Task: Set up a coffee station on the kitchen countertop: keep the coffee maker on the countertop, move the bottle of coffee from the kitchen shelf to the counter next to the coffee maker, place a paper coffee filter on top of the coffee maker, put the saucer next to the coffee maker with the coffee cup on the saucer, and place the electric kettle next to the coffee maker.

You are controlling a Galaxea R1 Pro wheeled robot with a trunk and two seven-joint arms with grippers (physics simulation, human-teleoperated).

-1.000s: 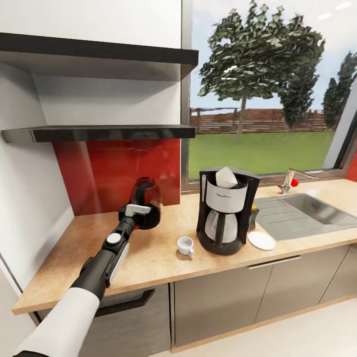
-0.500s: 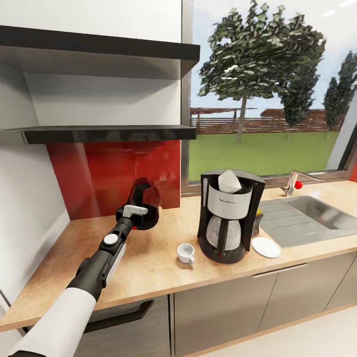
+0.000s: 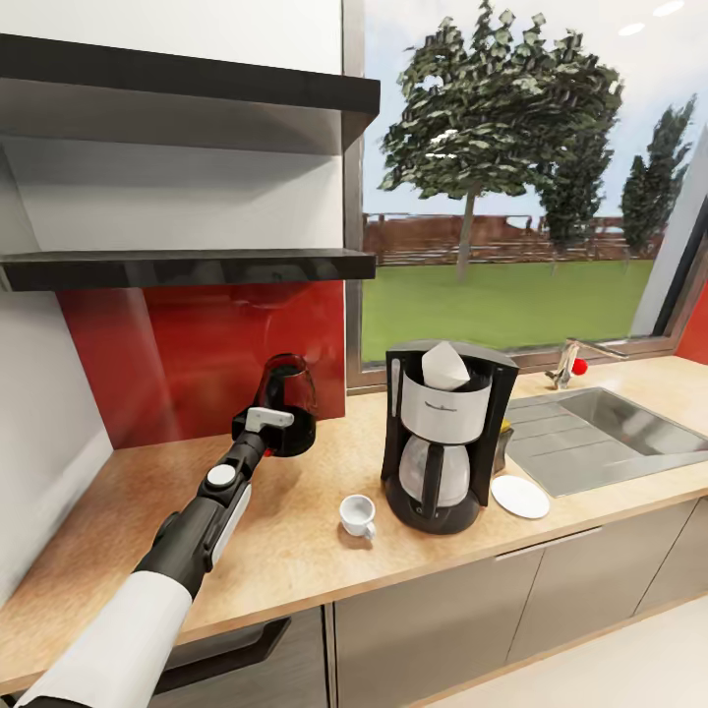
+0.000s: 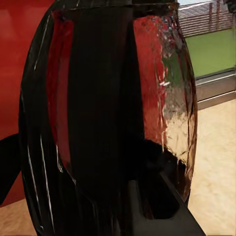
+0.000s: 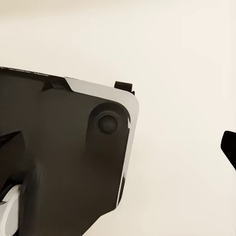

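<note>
On the tabletop (image 3: 295, 551) the coffee maker (image 3: 444, 433) stands mid-way, a paper filter (image 3: 444, 364) in its top. The cup (image 3: 357, 515) sits just left of it, the saucer (image 3: 520, 497) just right, near the front edge. The kettle (image 3: 286, 405) stands by the back edge, left; the sink (image 3: 600, 423) lies right.

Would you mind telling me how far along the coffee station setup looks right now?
Done: the paper coffee filter sits atop the coffee maker, with the saucer beside it. In hand: the left gripper is at the electric kettle, grip unclear. Left: the coffee cup stands on the countertop, not the saucer.
</note>
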